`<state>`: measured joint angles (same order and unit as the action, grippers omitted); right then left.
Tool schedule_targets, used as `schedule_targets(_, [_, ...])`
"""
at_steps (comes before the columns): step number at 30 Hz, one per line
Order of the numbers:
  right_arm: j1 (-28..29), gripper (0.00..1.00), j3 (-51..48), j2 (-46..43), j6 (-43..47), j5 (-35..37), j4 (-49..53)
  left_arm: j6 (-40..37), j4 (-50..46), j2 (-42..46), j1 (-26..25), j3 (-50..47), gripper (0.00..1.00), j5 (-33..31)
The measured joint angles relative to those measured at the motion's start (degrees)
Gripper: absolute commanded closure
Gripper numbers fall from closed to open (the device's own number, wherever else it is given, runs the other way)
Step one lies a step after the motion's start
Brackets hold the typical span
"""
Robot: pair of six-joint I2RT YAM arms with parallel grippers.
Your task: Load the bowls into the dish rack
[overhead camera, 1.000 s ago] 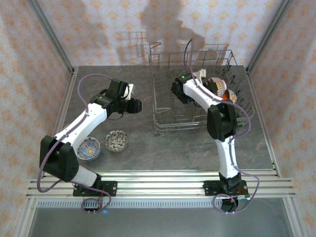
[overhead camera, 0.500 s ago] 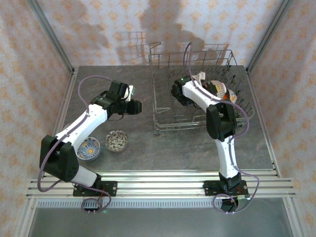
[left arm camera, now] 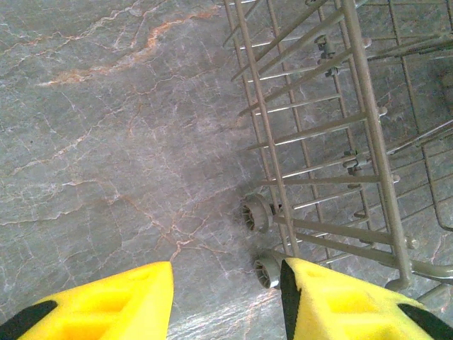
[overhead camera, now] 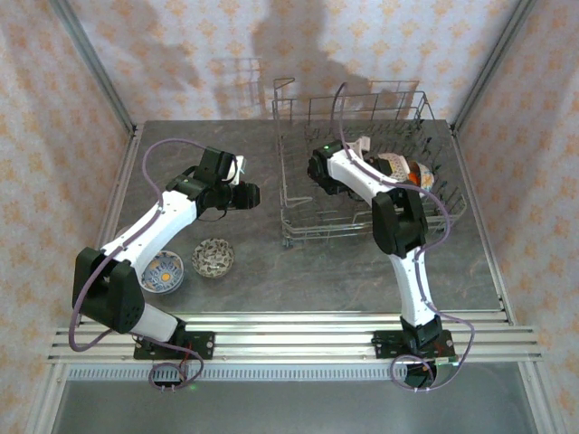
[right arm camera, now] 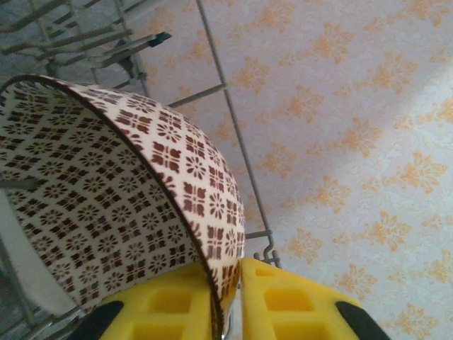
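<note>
My right fingers (right arm camera: 297, 304) close about the brown-patterned bowl (right arm camera: 106, 184) rim in the dish rack (left arm camera: 373, 142), grip uncertain, left fingers (left arm camera: 106, 304) parted, empty, over the bench (left arm camera: 106, 142).

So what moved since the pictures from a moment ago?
The right claw slid a little to the left inside the dish rack, with the rim of the brown-patterned bowl inside it. The open left claw, the blue-and-white bowl and the speckled bowl on the table stayed put.
</note>
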<state>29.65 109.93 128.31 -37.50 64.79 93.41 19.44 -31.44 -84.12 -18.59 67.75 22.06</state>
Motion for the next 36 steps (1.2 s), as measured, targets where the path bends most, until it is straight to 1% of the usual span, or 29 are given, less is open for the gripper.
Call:
schedule_targets(2, [0.4,0.74,0.7,0.9,0.4,-0.9,0.0,0.0,0.0,0.0,0.0,0.0,0.55,0.0])
schedule_targets(4, [0.6,0.68,1.2,1.6,1.1,-2.0,0.0,0.0,0.0,0.0,0.0,0.0,0.55,0.0])
schedule_targets(6, [0.5,0.65,1.7,2.3,1.7,-3.0,0.0,0.0,0.0,0.0,0.0,0.0,0.55,0.0])
schedule_targets(7, [0.4,0.62,1.9,2.5,1.9,-3.4,0.0,0.0,0.0,0.0,0.0,0.0,0.55,0.0])
schedule_targets(11, [0.1,0.61,3.0,3.4,3.2,-5.6,0.0,0.0,0.0,0.0,0.0,0.0,0.55,-0.2])
schedule_targets(12, [0.1,0.59,3.2,3.6,3.4,-6.1,0.0,0.0,0.0,0.0,0.0,0.0,0.55,-0.3])
schedule_targets(14, [0.1,0.52,3.3,3.7,4.3,-6.9,0.0,0.0,0.0,0.0,0.0,0.0,0.55,-0.3])
schedule_targets(15, [0.1,0.51,3.4,3.7,4.8,-7.2,0.0,0.0,0.0,0.0,0.0,0.0,0.55,-0.4])
schedule_targets(18, [-0.1,0.41,3.9,3.7,6.1,-7.9,0.0,0.0,0.0,0.0,0.0,0.0,0.55,-0.5])
schedule_targets(21, [-0.4,0.38,4.5,3.5,7.9,-8.7,0.0,0.1,0.0,0.0,0.0,0.0,0.54,-0.6])
schedule_targets(22, [-0.6,0.35,4.5,3.3,8.9,-9.1,-0.1,0.2,0.0,0.0,0.0,0.0,0.54,-0.7])
schedule_targets(24, [-0.8,0.31,4.5,2.1,10.4,-11.0,-0.7,0.2,0.0,0.0,0.3,0.0,0.53,-0.7])
schedule_targets(28, [-1.2,0.23,1.7,-2.2,14.7,-17.0,-3.9,0.4,-0.2,0.0,0.8,0.0,0.52,-1.6])
schedule_targets(32, [-1.3,0.21,-0.5,-6.3,18.9,-21.9,-8.1,1.6,-0.3,0.0,0.8,0.0,0.51,-2.3])
schedule_targets(36, [-1.4,0.20,-1.6,-8.9,22.3,-25.2,-12.3,3.3,-0.6,0.1,0.8,0.0,0.50,-3.8])
